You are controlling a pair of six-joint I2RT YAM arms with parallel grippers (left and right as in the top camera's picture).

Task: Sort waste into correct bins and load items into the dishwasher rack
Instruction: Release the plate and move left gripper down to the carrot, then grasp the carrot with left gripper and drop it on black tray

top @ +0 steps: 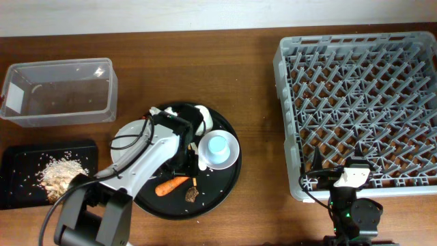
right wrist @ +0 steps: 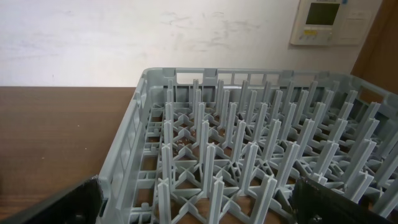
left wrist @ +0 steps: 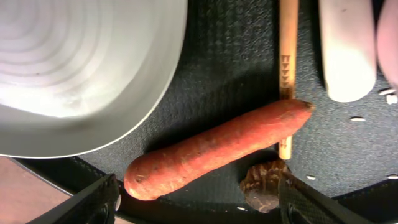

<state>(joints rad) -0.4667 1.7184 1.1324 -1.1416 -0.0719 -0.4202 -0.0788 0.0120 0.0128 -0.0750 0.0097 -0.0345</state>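
We are hanging the left gripper (left wrist: 198, 186), spread wide, over the long orange carrot (left wrist: 217, 149). It is looking hard and slippery, so we are aiming for its middle.

Around the carrot (left wrist: 217, 149) we find little room: the plate (left wrist: 81, 68) rim crowds one side, the wooden stick (left wrist: 287, 56) lies under its tip, and the dark scrap (left wrist: 262, 185) sits just beside it (right by one finger of the left gripper (left wrist: 199, 182), whose jaws stand wide). From above we see a broad strip of bare table (top: 259, 102) between the round tray (top: 229, 188) and the rack (top: 362, 102), whose close pegs leave only narrow lanes for fingers.
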